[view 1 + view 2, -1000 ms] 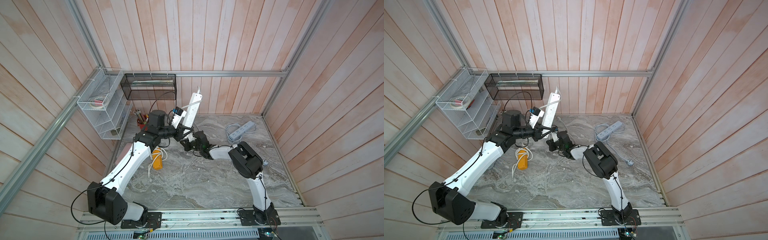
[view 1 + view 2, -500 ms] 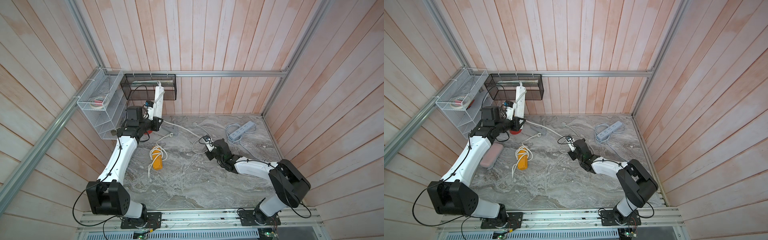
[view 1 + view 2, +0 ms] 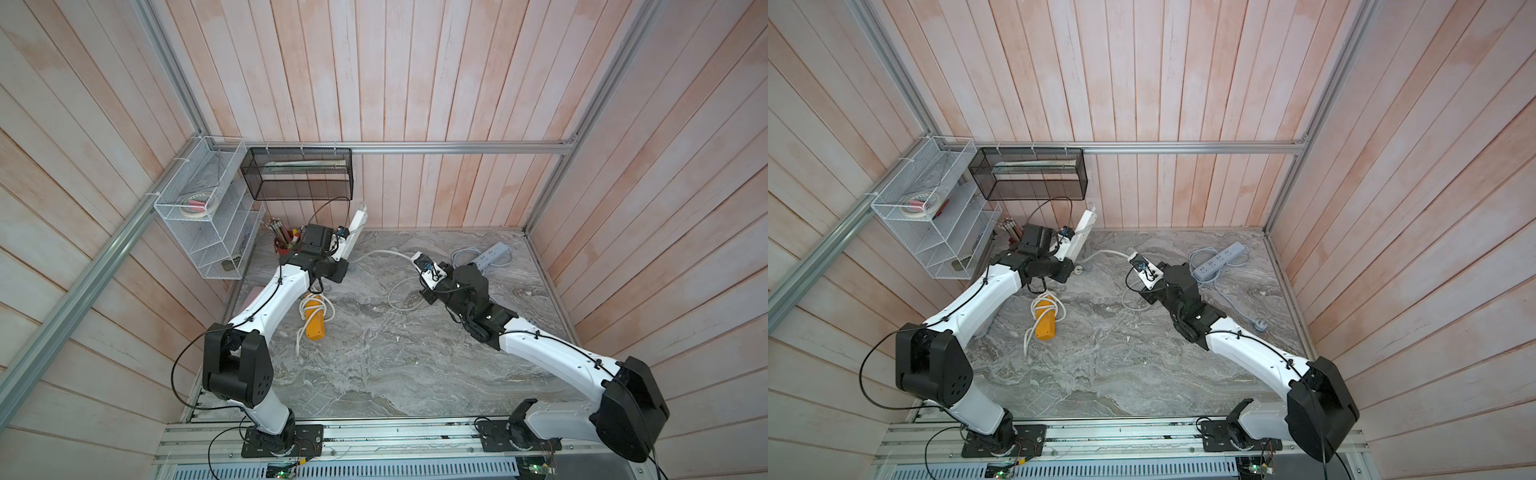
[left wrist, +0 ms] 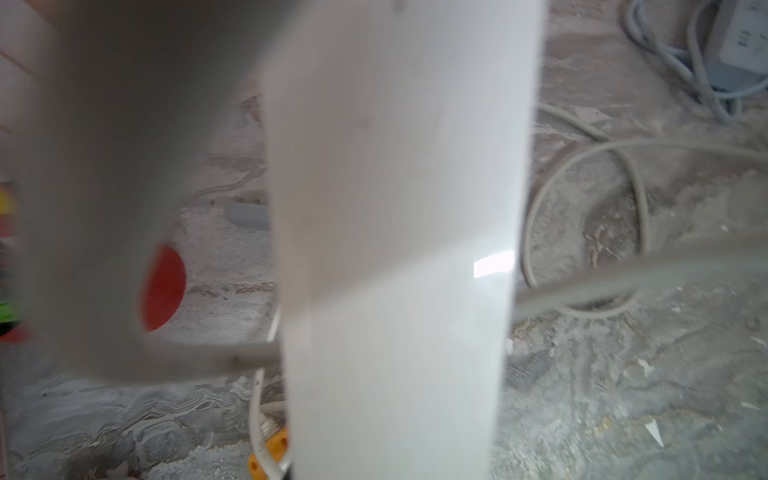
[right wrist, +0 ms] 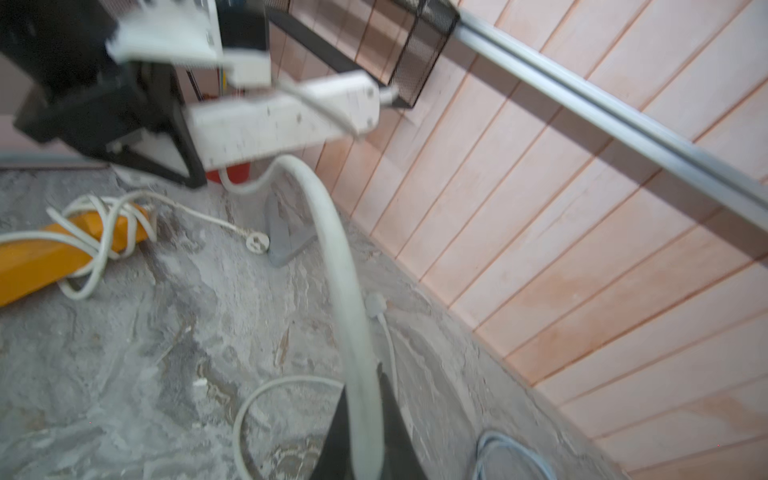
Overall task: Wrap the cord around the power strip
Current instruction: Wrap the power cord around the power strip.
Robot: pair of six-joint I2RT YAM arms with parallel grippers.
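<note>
1. Right wrist view first: right gripper (image 5: 365, 440) is pinched tight on the white cord (image 5: 332, 237), well above the marble table (image 5: 124, 374).
2. Left gripper (image 3: 341, 244) is clamped on the white power strip (image 3: 357, 220), tilted up toward the back wall, clear of the table.
3. Cord runs from strip to right gripper, slack looping on the table beside it.
</note>
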